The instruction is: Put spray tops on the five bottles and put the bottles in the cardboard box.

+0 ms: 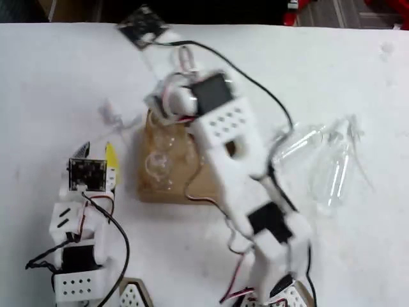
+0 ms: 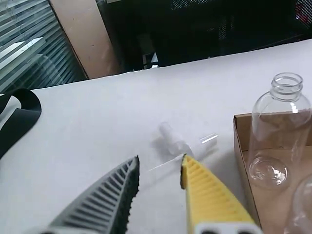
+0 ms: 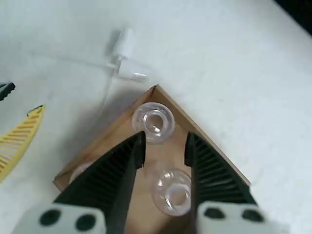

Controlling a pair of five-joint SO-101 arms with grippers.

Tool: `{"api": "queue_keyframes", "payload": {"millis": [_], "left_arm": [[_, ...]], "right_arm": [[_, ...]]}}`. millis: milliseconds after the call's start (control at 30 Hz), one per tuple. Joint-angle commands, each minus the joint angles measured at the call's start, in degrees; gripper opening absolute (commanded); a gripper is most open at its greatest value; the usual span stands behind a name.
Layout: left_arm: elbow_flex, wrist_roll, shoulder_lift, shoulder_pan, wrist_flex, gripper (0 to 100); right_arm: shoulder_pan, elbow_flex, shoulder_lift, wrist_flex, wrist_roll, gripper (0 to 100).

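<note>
Right gripper [image 3: 164, 144] gapes over uncapped bottles [image 3: 153, 122] in the cardboard box [image 3: 107, 138]. Left gripper [image 2: 159, 165], released, likely must grasp the spray top [image 2: 175, 141].

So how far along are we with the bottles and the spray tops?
Done: at least two bottles stand in the cardboard box, though their necks are open, no tops on. In hand: nothing; the right gripper hangs open over the box, the left gripper is open near a loose spray top. Left: other bottles lie on the table, and every top needs fitting.
</note>
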Motion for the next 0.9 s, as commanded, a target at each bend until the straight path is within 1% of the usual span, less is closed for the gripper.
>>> {"api": "queue_keyframes", "payload": {"millis": [0, 100, 200, 533, 700, 867], "left_arm": [[0.0, -0.26, -0.66, -1.1, 0.26, 13], [0.0, -0.26, -0.66, -0.92, 0.35, 13], [0.0, -0.26, -0.66, -0.92, 0.35, 13], [0.0, -0.26, -0.66, -0.92, 0.35, 13], [0.0, -0.26, -0.66, -0.92, 0.35, 13], [0.0, -0.26, -0.66, -0.92, 0.35, 13]], "right_arm": [[-1.19, -16.53, 11.74, 5.05, -6.95, 11.3], [-1.36, -23.91, 17.98, 9.27, -9.23, 11.3], [-1.1, -27.16, 21.67, 10.33, -10.81, 11.3], [-0.92, -26.46, 23.78, 10.51, -11.6, 11.3], [-1.27, -21.36, 23.25, 10.42, -11.6, 11.3], [-0.22, -21.1, 23.78, 10.33, -11.6, 11.0]]}}
